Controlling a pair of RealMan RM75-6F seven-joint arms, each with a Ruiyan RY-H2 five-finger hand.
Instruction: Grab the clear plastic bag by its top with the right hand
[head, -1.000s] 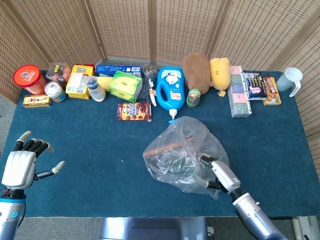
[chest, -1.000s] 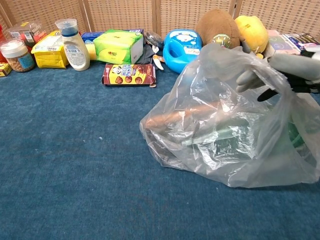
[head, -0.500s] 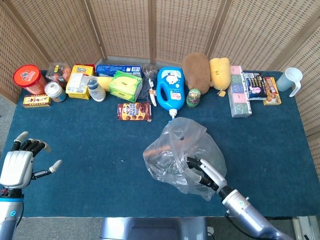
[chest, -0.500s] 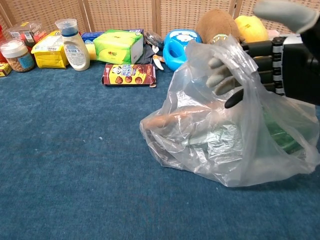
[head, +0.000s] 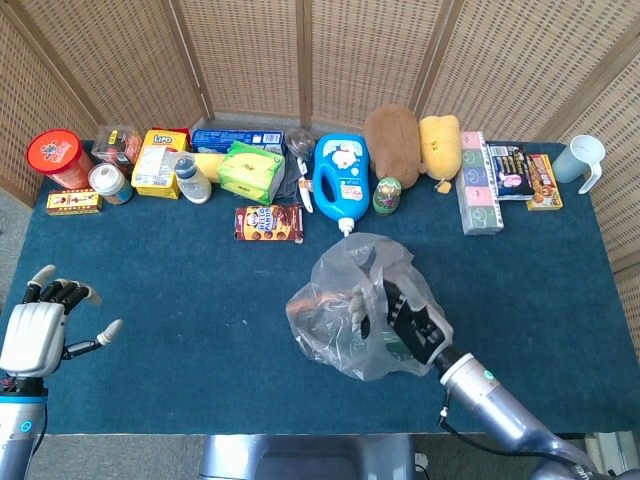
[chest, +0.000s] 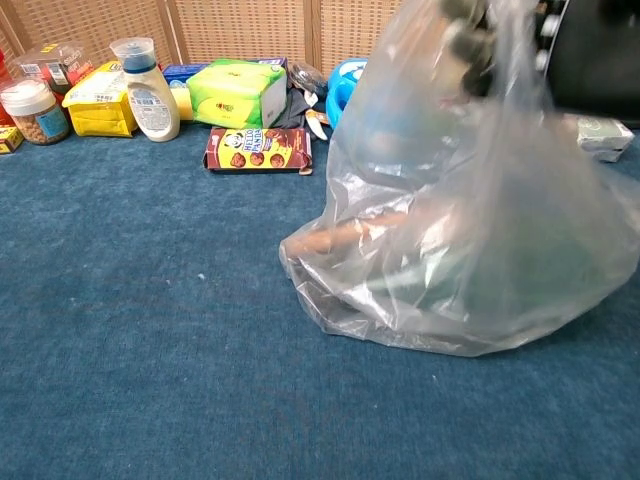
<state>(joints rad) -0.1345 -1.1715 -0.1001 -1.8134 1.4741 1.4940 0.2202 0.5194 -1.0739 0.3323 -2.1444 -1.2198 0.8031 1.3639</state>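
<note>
Right hand (head: 405, 316) gripping bag (head: 340, 330) top, mid-table

We see a deep blue table (head: 180, 300) before tan woven screens (head: 300, 55). Along its far edge stand a red tub (head: 58, 157), a yellow box (head: 160, 160), a green pack (head: 250, 170), a blue jug (head: 340, 180), brown (head: 392, 145) and yellow plush (head: 440, 145), and a pale cup (head: 582, 160). The bag (head: 365, 310) is clear.

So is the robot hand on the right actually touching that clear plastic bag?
Touching. In the head view the right robot hand lies against the clear plastic bag, its fingers pressed into the film near the top.
</note>
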